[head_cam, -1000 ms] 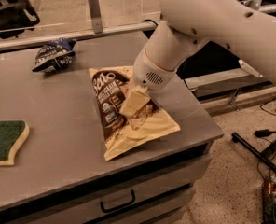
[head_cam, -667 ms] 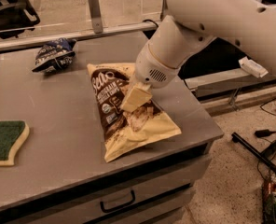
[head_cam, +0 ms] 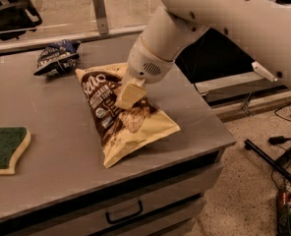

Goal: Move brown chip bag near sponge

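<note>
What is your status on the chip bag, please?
Gripper on brown bag middle. Bag mid-table, well apart from sponge at left edge. Blue bag at back, off that line.

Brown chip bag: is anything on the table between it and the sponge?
Nothing visible. The gripper is down on the middle of the brown chip bag; only bare table lies between it and the sponge at the picture's left edge. The blue snack bag lies at the far edge, off that path.

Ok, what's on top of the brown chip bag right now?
Only the gripper, down on the upper middle of the brown chip bag. Nothing else lies on it. The surface under the gripper is covered, but the grip itself can be seen.
</note>
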Tool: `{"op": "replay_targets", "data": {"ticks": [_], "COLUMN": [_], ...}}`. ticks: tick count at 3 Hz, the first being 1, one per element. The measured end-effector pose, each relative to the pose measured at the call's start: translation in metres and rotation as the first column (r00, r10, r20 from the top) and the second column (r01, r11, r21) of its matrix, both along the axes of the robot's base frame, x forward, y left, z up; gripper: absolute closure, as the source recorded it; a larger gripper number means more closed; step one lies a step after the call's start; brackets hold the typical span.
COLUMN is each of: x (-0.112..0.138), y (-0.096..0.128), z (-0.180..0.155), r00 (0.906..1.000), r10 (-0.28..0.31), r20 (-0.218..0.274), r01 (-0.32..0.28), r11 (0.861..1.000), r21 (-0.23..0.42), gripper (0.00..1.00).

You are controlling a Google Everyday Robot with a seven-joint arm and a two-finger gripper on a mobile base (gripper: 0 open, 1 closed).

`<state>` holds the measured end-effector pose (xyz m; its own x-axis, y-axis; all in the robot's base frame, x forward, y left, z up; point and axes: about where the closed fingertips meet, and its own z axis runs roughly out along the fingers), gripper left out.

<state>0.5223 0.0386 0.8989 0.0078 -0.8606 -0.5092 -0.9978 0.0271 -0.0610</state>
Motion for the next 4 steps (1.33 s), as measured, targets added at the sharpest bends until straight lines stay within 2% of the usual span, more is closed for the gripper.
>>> {"op": "replay_targets", "data": {"ticks": [1, 2, 3, 4], "x": [0.016, 0.027, 0.029, 0.023], "y": [0.024, 0.047, 0.065, 0.078], "z": [-0.006, -0.008, 0.004, 0.03], "r00": [0.9984, 0.993, 0.9861, 0.9795], "r10": [0.051, 0.106, 0.158, 0.2], "r20": [-0.024, -0.051, -0.051, -0.019], "r01": [-0.051, -0.104, -0.154, -0.198], "r11": [0.999, 0.993, 0.985, 0.976], "r21": [0.01, 0.052, 0.084, 0.096], "gripper": [1.0, 1.0, 1.0, 1.0]}}
